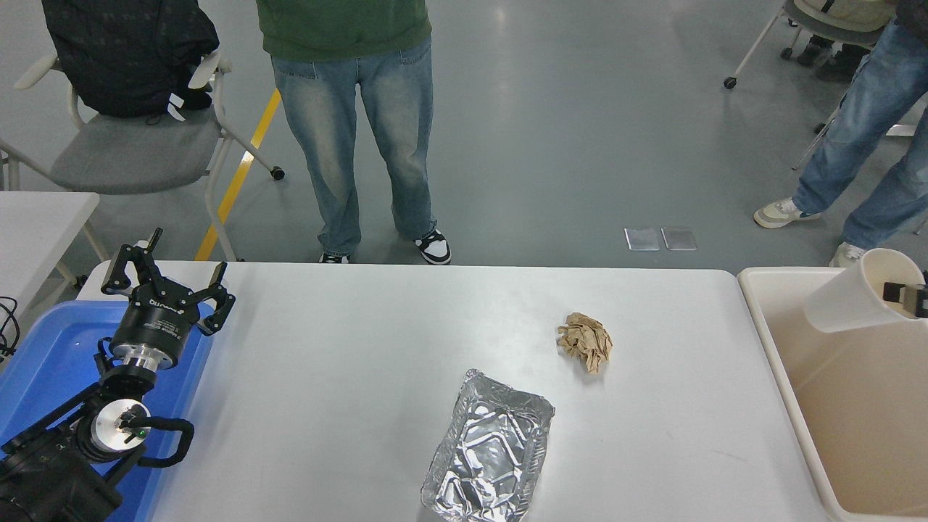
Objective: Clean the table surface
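Tabletop (348,406): white, rounded corners, spanning the middle of the head view between a blue bin (51,355) at its left end and a beige bin (841,406) at its right end. On it: crumpled brown paper ball (585,341), right of centre; foil tray (489,458), empty, at the near edge, apart from the ball. Left claw (163,286): parked at the lower left over the blue bin's edge, fingers spread wide, holding nothing. Right claw (910,294): mostly cut off by the right edge, apparently gripping the rim of a white paper cup (848,297), tilted above the beige bin. Far side: two people in jeans (355,123); chair with black bag (130,58)
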{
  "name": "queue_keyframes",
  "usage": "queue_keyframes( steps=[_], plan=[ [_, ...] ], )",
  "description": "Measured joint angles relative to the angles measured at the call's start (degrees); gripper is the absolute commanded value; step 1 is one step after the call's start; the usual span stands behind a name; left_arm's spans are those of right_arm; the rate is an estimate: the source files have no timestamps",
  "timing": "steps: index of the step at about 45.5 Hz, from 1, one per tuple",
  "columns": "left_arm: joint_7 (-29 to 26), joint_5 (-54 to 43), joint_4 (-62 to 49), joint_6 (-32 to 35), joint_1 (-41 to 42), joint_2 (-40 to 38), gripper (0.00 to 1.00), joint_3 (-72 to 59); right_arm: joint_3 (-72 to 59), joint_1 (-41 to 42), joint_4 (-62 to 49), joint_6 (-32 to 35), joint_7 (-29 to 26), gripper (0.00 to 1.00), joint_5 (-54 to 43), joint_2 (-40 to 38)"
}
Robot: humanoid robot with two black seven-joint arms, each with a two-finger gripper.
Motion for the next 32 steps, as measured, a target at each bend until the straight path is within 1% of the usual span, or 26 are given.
queue_keyframes(
  steps=[6,13,32],
  plan=[
    [0.0,0.0,0.0,0.0,0.0,0.0,0.99,0.0,-0.41,-0.22,-3.51,-0.23,0.17,0.0,0.1,0.45],
    [0.0,0.0,0.0,0.0,0.0,0.0,0.99,0.0,-0.92,-1.07,-9.15,-1.15,0.32,0.0,0.46,3.12],
    [0.0,0.0,0.0,0.0,0.02,0.0,0.99,0.0,-1.33,-8.82,-28.44,-6.72,1.05,0.0,3.0,15.53]
  ],
)
